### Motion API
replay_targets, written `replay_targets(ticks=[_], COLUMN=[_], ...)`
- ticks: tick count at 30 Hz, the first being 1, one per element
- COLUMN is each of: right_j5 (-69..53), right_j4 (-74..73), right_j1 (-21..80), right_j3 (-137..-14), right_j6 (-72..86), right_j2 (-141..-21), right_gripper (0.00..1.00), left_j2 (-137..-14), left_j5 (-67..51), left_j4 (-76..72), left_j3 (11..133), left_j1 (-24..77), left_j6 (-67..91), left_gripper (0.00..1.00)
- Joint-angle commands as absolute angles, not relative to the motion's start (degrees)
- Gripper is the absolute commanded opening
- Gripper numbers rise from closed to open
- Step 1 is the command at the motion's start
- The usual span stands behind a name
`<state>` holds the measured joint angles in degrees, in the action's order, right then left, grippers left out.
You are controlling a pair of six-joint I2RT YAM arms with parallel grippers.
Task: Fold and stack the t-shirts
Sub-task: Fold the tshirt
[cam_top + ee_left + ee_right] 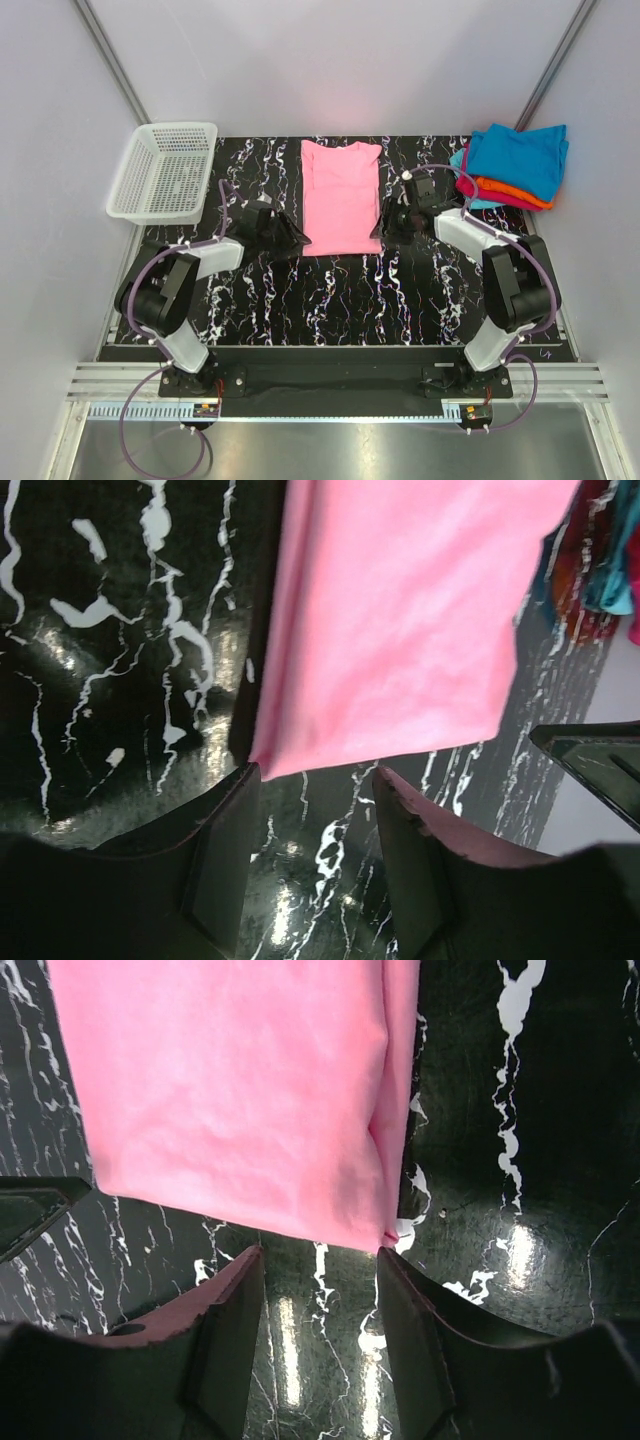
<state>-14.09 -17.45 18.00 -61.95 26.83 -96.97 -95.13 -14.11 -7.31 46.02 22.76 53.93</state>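
Observation:
A pink t-shirt (341, 195) lies flat on the black marbled table, folded lengthwise into a narrow strip with its collar at the far end. My left gripper (296, 238) sits at its near left corner, my right gripper (382, 228) at its near right corner. In the left wrist view the pink hem (400, 630) ends just past the open left gripper (315, 800), with only table between the fingers. The right wrist view shows the same: the pink cloth (240, 1100) lies just beyond the open right gripper (320, 1275). Folded teal, orange and magenta t-shirts (515, 165) are stacked at the far right.
A white mesh basket (165, 170) stands at the far left corner of the table. Grey walls close in both sides, and the stacked shirts overhang the table's right edge (560, 300).

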Motion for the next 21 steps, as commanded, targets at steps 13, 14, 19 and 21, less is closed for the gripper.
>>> replay_targets(ticks=[13, 14, 19, 21], right_j5=[-16.70, -16.79, -17.31, -17.66], right_j4=[-11.78, -10.91, -9.40, -9.14], right_j1=[18.02, 18.02, 18.02, 18.02], right_j3=[-58.36, -58.19, -58.10, -58.18], right_j6=[27.07, 26.81, 26.19, 26.28], right_j2=[-102.04, -102.65, -104.50, -105.20], right_gripper=[0.54, 0.53, 0.49, 0.44], left_j2=[-100.19, -100.37, -101.51, -101.95], left_j5=[-12.92, -12.66, -12.04, -12.65], left_j4=[-8.44, -8.52, -8.70, -8.61], left_j3=[48.78, 48.87, 49.48, 49.74], left_j1=[22.67, 22.68, 22.68, 22.68], left_j6=[54.58, 54.49, 54.14, 54.14], left_gripper=[0.53, 0.52, 0.52, 0.50])
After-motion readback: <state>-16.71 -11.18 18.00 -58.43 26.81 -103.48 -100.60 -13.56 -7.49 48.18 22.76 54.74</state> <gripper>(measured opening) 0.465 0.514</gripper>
